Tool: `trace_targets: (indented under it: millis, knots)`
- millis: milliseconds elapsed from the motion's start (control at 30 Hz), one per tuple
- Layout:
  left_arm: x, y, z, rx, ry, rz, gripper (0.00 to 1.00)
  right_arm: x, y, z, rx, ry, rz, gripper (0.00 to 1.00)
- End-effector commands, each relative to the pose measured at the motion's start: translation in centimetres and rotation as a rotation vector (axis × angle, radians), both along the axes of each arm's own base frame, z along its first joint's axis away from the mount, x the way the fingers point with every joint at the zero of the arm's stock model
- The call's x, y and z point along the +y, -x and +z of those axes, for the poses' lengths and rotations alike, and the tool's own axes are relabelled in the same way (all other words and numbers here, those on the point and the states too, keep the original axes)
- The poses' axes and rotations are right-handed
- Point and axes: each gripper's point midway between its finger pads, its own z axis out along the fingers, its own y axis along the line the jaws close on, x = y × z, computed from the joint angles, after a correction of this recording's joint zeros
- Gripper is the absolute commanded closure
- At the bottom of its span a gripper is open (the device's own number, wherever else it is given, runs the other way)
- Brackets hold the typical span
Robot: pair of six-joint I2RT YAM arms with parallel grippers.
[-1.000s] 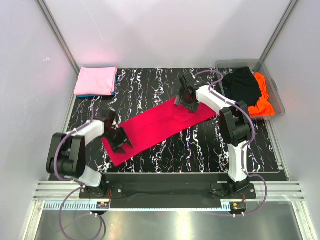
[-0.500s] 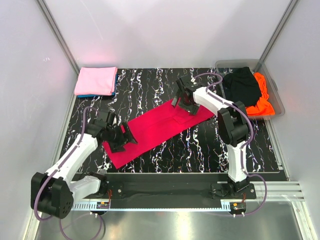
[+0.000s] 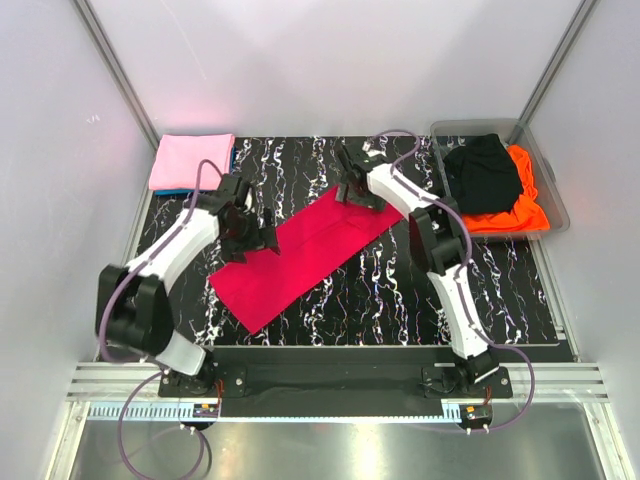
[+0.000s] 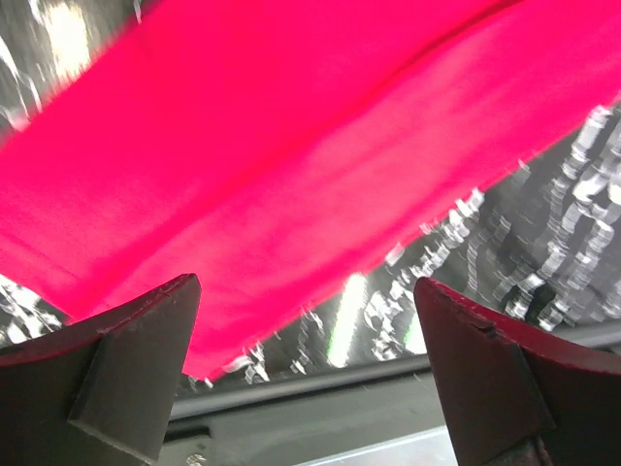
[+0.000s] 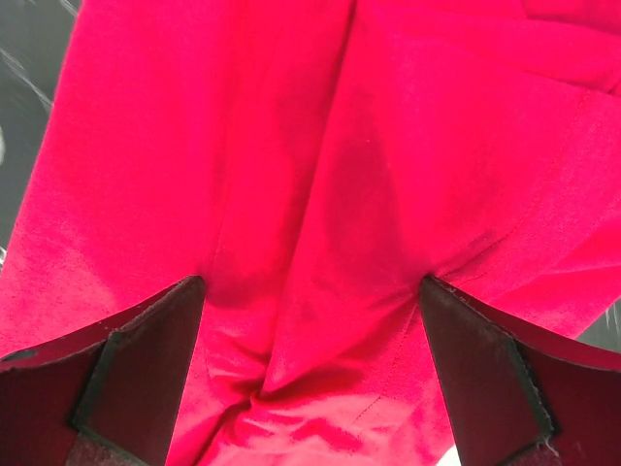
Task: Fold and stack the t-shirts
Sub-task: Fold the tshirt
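The crimson-red t-shirt point(image 3: 305, 250) lies on the table as a long strip, running from near left to far right. My left gripper point(image 3: 246, 234) is open and empty over the strip's far left edge. In the left wrist view the red cloth point(image 4: 291, 155) lies ahead of the open gripper point(image 4: 306, 320). My right gripper point(image 3: 354, 190) is at the strip's far right end. In the right wrist view it point(image 5: 312, 291) is open, with wrinkled red cloth point(image 5: 320, 194) between its fingers. A folded light pink t-shirt point(image 3: 192, 160) lies on a blue one point(image 3: 172, 190) at the far left.
A clear plastic bin point(image 3: 553, 190) at the far right holds a black t-shirt point(image 3: 485, 170) and a bright orange one point(image 3: 522, 208). White walls stand close on both sides. The black marbled table point(image 3: 400, 290) ends at a metal rail in front.
My left arm swung from the strip's near left end up to its far left edge. My right gripper moved farther back and left. The red strip shifted and now lies steeper.
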Motion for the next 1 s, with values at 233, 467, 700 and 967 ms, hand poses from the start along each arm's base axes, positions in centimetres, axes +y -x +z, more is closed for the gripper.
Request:
trace_targets:
  millis: [233,467,700,967]
  knots:
    - [1.6,-1.4,-7.5,0.174,-0.215,-0.136,0.01,2.4,-8.2,2.0,-0.182,0.128,0.299,0.0]
    - [-0.7,1.4,-9.6,0.283,-0.106,-0.144,0.01,3.8,-8.6,1.7,-0.191,0.062,0.352,0.0]
    - [-5.2,5.9,-10.9,0.377,0.045,-0.128,0.02,4.8,-9.2,1.4,-0.206,0.009,0.411,0.0]
    - [-10.4,9.0,-10.9,0.415,0.164,-0.189,0.03,7.0,-9.4,0.9,-0.22,-0.088,0.508,0.0]
